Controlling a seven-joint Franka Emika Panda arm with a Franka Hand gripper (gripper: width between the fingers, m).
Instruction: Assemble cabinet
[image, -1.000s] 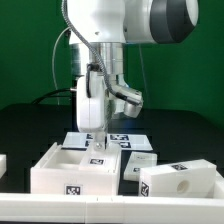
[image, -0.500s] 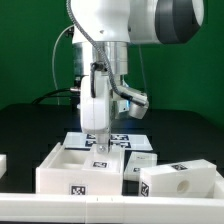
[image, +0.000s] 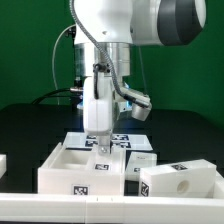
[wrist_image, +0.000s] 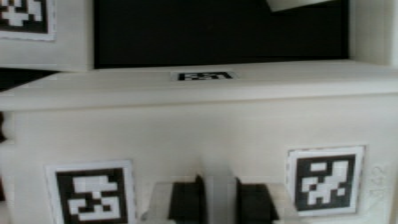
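Observation:
An open white cabinet box (image: 78, 172) with marker tags lies on the table at the front, left of centre in the exterior view. My gripper (image: 100, 147) comes down from above onto the tagged panel in its right half. In the wrist view the two dark fingers (wrist_image: 178, 203) stand on either side of the panel's thin white handle (wrist_image: 214, 120), and my gripper (wrist_image: 217, 203) is shut on it. Two tags (wrist_image: 89, 193) on the panel flank the fingers. A second white cabinet piece (image: 182, 183) with a round hole and a tag lies at the front right.
The marker board (image: 128, 140) lies flat just behind the box. A small white part (image: 3, 163) shows at the exterior view's left edge. A white bar (image: 110, 207) runs along the front. The table is black, with a green backdrop behind it.
My gripper and the cabinet box it holds have shifted a little toward the exterior view's right. The piece at the right has stayed put.

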